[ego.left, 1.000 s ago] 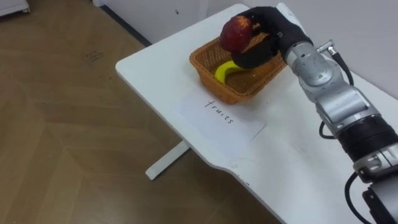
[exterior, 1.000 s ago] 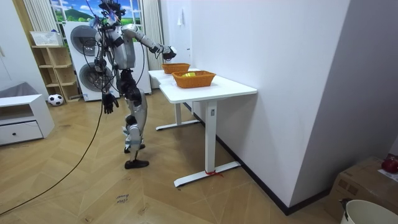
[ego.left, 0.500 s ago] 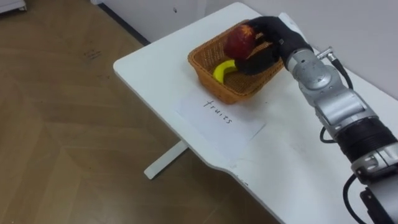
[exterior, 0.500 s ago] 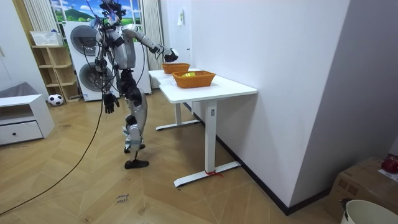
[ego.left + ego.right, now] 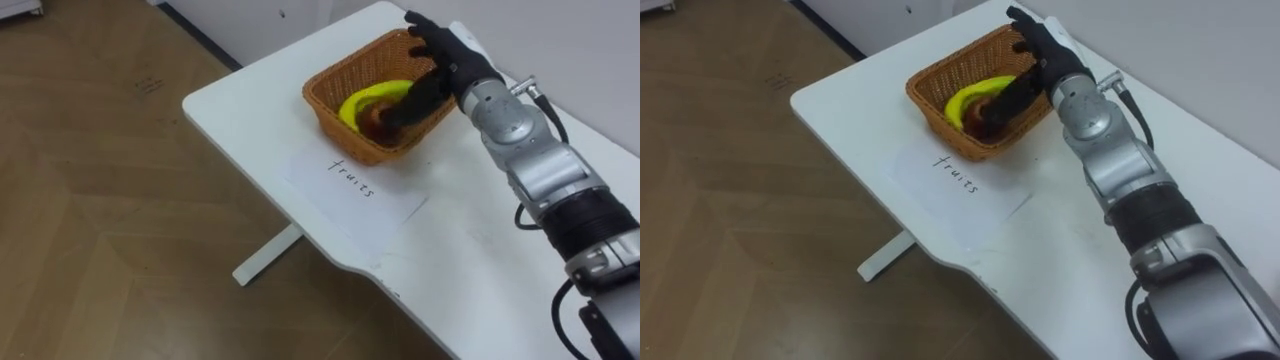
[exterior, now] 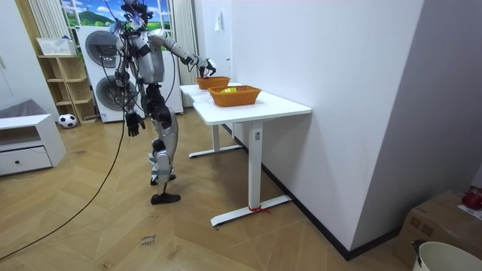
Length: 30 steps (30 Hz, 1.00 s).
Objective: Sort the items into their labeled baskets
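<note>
Here the apple (image 5: 377, 121) lies in the basket (image 5: 348, 140) just under the open, empty right robot hand (image 5: 447, 62).

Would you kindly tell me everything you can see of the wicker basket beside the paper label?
The basket is orange-brown woven wicker, rectangular with sloping walls and an open top, and it stands upright near the edge of the white table. Its front wall stands right by the paper label. Inside lie a yellow banana and a dark red fruit. The robot's right hand hangs over its far side, fingers spread open, one reaching down into it.
</note>
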Tool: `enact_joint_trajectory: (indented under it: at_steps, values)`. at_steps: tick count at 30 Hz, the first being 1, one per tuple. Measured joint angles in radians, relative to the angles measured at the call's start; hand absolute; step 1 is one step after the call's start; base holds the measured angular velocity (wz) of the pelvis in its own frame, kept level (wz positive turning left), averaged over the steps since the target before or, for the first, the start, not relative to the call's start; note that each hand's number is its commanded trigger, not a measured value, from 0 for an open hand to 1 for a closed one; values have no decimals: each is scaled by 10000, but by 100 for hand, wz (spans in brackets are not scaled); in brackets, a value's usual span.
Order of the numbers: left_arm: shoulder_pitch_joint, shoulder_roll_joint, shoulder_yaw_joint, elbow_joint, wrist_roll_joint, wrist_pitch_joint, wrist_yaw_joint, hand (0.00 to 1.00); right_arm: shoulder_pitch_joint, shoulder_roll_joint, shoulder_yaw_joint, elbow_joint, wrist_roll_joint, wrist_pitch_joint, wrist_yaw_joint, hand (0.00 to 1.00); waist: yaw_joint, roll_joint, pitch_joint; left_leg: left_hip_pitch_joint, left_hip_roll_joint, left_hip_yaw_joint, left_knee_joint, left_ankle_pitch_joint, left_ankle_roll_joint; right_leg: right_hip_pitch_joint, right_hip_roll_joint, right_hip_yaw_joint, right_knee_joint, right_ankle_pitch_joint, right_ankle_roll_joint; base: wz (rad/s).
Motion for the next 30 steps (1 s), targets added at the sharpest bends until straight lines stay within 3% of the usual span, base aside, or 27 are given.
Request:
enact_joint_trajectory:
  at_steps: [12,17,23,26,30]
  values:
    - [-21,3,134,27,5,51,3,0,-1,-61,-377,-9,-55,3,78,0,-225,-15,-47,-89,-4,0,101,0,0,-26,-1,5,13,3,-4,0]
    - [-44,-3,301,55,-4,105,5,0,-1,-341,-530,-8,-109,3,46,0,-354,32,-72,-81,-1,40,124,0,0,-28,-6,51,16,2,-4,-2]
    - [-58,-26,312,42,-78,122,-8,0,-9,-484,-1319,-52,-446,16,74,0,-806,67,-99,62,13,187,77,-1,3,4,-6,503,30,2,-4,-8]
    - [-272,-27,346,236,-79,132,-9,0,-9,-755,-1540,-289,-446,17,75,0,-949,116,-119,173,48,405,13,2,10,-15,-10,808,33,2,-5,-20]
    - [-590,-26,480,178,-109,40,-6,0,-103,-1080,-1989,-318,-474,6,69,0,-1438,133,-137,200,79,544,20,3,19,-51,-12,871,41,12,-21,-11]
